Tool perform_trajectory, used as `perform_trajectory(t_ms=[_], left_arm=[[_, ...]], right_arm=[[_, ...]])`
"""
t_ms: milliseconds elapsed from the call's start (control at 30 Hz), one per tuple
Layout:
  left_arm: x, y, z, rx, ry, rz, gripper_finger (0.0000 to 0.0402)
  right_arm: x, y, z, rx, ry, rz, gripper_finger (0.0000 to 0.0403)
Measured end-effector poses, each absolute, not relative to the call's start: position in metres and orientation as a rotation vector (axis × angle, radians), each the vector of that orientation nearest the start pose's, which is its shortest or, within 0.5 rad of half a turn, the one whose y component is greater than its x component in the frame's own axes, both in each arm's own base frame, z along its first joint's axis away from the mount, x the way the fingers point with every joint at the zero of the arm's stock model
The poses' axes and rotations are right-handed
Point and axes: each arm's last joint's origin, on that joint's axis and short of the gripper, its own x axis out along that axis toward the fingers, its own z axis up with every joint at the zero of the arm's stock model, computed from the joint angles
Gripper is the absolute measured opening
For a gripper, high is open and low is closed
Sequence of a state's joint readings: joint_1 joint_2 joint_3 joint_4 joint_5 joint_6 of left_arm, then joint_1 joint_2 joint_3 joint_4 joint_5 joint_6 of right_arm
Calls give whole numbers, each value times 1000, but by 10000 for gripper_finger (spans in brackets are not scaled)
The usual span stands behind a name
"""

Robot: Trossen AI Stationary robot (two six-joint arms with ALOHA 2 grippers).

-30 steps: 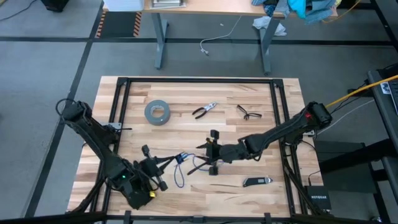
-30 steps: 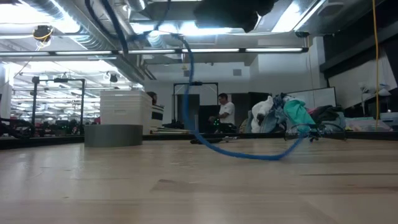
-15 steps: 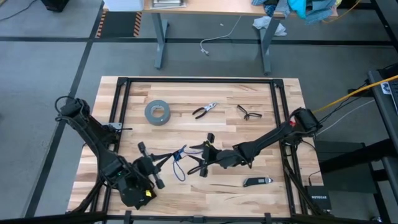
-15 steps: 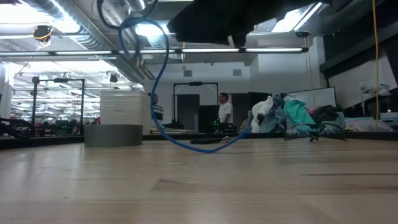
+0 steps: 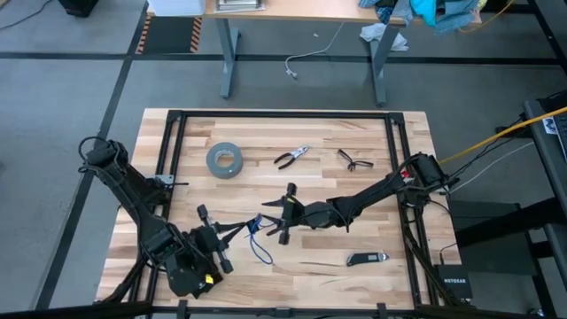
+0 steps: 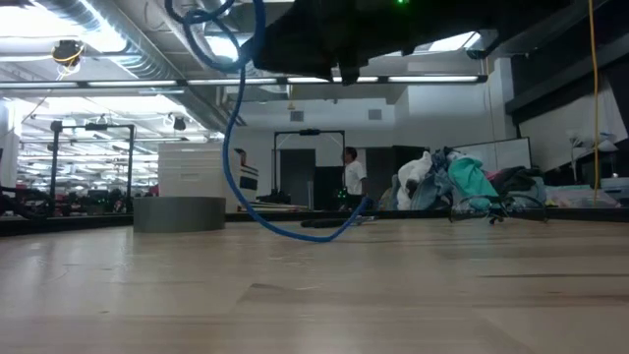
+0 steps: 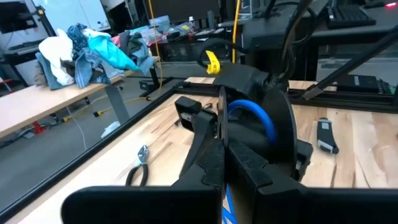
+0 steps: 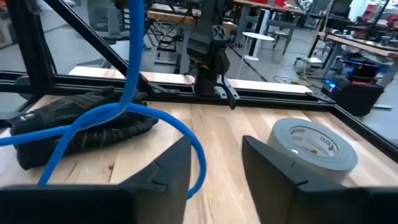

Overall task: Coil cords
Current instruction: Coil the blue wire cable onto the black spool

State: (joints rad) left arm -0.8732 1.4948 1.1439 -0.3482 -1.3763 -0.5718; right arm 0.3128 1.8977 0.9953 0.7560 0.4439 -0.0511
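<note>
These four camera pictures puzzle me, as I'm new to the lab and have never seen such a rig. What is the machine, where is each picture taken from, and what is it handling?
It is a robot with two dark arms at a wooden table. One picture looks straight down from above, one looks level across the tabletop, and two come from cameras on the wrists. The left gripper is shut on the blue cord, whose loop hangs down to the table. The right gripper reaches toward that cord with its fingers apart and part of the loop between them. Also lying there are a grey tape roll, pliers, glasses and a small dark tool.
</note>
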Motion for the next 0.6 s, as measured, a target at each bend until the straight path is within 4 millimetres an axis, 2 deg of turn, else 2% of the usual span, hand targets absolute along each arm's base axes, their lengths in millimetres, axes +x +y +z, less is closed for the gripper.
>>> perform_trajectory(t_ms=[267, 400, 600], left_arm=[[223, -216, 295, 105, 145, 552, 1], [223, -216, 296, 96, 139, 556, 1], [224, -217, 298, 101, 128, 561, 1]], right_arm=[[381, 115, 183, -109, 151, 10, 10], [380, 120, 183, -92, 150, 42, 18], [376, 130, 182, -56, 168, 95, 6]])
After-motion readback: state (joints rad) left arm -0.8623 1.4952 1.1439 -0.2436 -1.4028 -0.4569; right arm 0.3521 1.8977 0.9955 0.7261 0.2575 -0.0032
